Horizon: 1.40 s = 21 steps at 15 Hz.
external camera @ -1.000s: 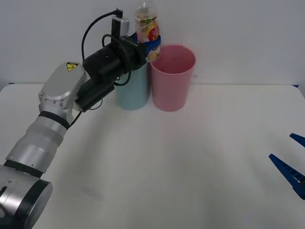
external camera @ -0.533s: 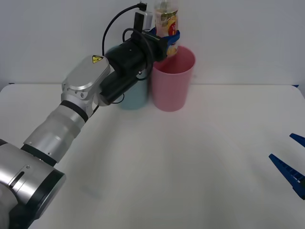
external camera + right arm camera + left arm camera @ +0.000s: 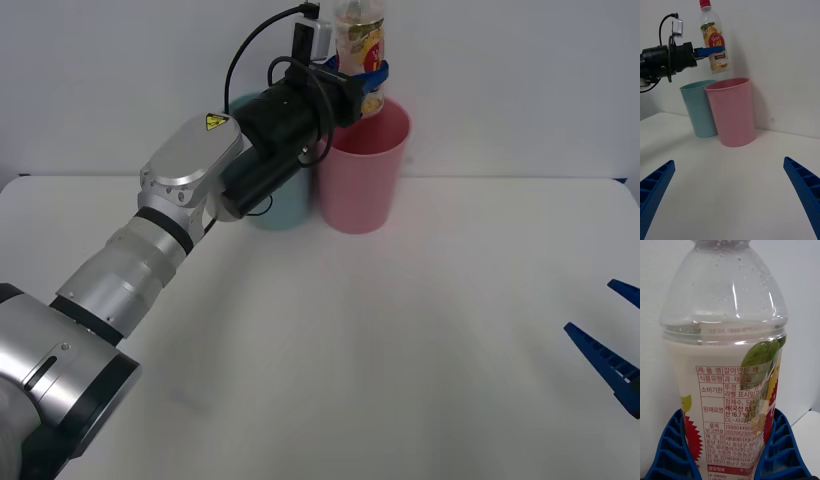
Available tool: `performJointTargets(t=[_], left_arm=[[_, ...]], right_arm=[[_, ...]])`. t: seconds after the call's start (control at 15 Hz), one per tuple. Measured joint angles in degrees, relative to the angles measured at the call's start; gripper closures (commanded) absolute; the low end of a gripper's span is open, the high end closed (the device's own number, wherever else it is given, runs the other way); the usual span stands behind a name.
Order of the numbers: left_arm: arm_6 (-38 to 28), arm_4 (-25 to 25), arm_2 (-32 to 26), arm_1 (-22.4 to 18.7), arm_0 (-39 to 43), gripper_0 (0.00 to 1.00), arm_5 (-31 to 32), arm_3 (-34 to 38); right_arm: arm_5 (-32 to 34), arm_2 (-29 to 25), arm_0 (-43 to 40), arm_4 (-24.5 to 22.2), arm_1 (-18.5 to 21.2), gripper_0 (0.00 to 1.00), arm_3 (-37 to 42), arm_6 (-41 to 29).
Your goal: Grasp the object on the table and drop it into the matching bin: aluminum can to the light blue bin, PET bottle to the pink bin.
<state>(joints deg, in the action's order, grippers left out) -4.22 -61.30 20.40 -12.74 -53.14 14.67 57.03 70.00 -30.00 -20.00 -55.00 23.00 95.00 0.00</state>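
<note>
— What's closest to us here?

— The right claw [image 3: 612, 345], well above the near right part of the plain white desk [image 3: 380, 340]. Its blue ribbed fingers [image 3: 805, 189] are spread wide apart and there's nothing between them.

— And further back?

— The two cups stand side by side at the far edge of the desk, touching or nearly so. The tall pink plastic cup-shaped bin [image 3: 361, 165] is on the right, the pale teal-blue plastic bin [image 3: 700, 108] on its left, partly hidden behind the left arm in the front view.

— So where's the bottle?

— Up in the air. The left claw [image 3: 366, 83] is clamped round the labelled middle of the clear plastic bottle with the red screw cap [image 3: 714, 39], one blue finger [image 3: 672, 450] pressed on each side. The bottle is roughly upright, leaning a little, its base hanging just above the pink bin's rim, on the back left side of the opening
</note>
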Motion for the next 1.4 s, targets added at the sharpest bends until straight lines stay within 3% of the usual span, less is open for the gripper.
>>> performJointTargets(t=[0.07,0.27,0.93,1.2,1.4], left_arm=[[-0.1,0.4,0.0,0.0,0.0,0.00,0.0,0.0],[-0.3,3.4,0.0,0.0,0.0,0.00,-0.6,-0.1],[-0.5,6.2,0.0,-1.2,0.1,0.00,-0.5,0.1],[-1.3,9.1,0.0,-4.8,0.4,0.00,2.7,1.0],[-2.8,13.2,0.0,-10.2,2.9,0.00,7.7,4.7]], right_arm=[[0.0,0.0,0.0,0.0,0.0,0.00,0.0,0.0],[0.0,0.0,0.0,0.0,0.0,0.00,0.0,0.0],[0.0,0.0,0.0,0.0,0.0,0.00,0.0,0.0],[0.0,0.0,0.0,0.0,0.0,0.00,0.0,0.0],[0.0,0.0,0.0,0.0,0.0,0.00,0.0,0.0]])
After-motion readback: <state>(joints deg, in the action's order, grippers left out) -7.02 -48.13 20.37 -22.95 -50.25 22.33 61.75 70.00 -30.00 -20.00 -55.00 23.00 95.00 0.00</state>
